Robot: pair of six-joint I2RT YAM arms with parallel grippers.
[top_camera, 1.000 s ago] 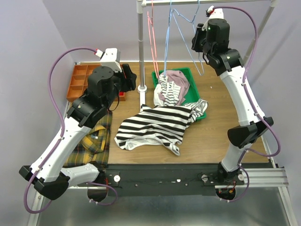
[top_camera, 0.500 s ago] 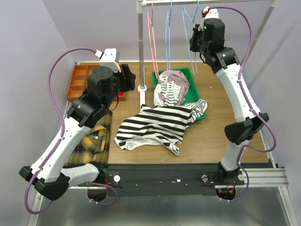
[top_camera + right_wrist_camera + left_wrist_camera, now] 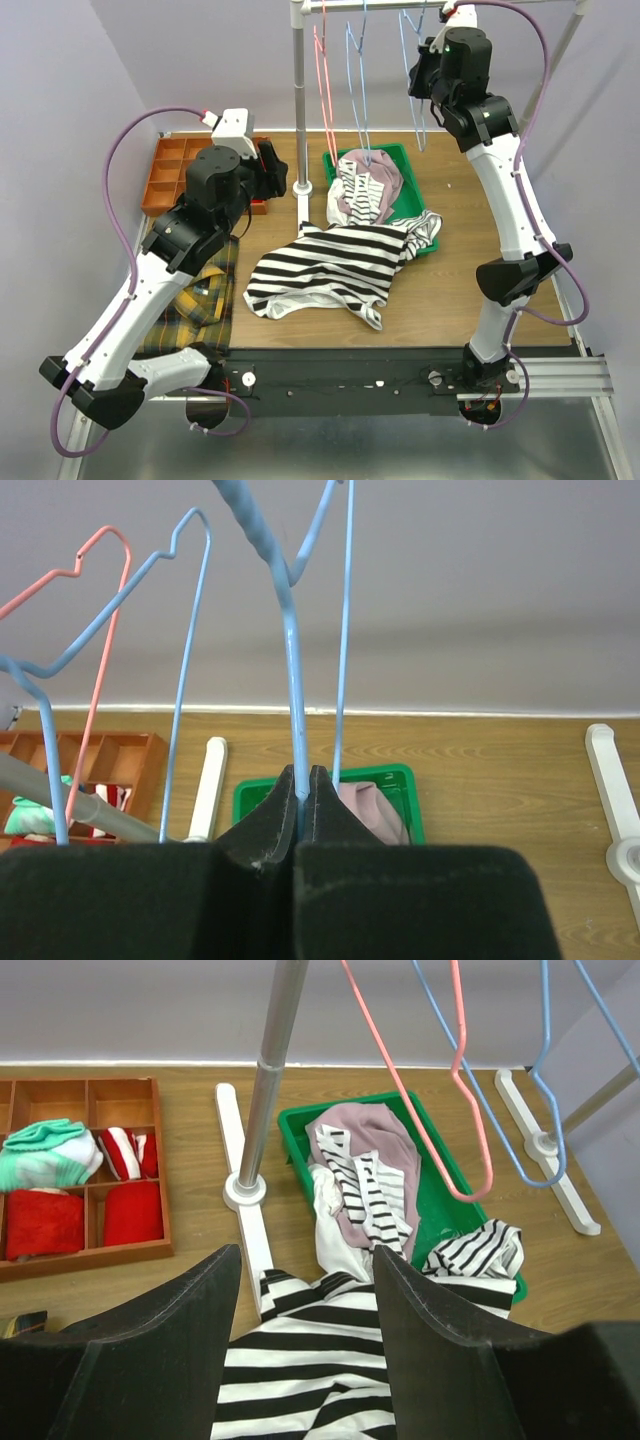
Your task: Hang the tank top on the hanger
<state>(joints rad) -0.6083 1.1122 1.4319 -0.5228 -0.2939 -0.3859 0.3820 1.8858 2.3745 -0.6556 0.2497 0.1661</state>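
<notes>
The striped tank top (image 3: 335,265) lies crumpled on the table's middle, one corner draped over the green tray. In the left wrist view it (image 3: 300,1360) lies below and between my open fingers. My left gripper (image 3: 272,165) is open and empty, hovering left of the rack post; it also shows in the left wrist view (image 3: 305,1260). My right gripper (image 3: 428,72) is high up near the rail, shut on the light-blue hanger (image 3: 418,110). In the right wrist view the jaws (image 3: 303,776) pinch the hanger's wire (image 3: 292,670).
A green tray (image 3: 415,180) holds a dusty-pink garment (image 3: 375,170) and a finer striped cloth. A red hanger (image 3: 322,70) and another blue hanger (image 3: 352,80) hang on the rail. The rack post (image 3: 298,100) stands centre back. A wooden organiser (image 3: 175,170) and a plaid cloth (image 3: 205,295) sit left.
My right gripper has closed on the blue hanger. The left arm has moved down slightly; the tank top has not moved.
</notes>
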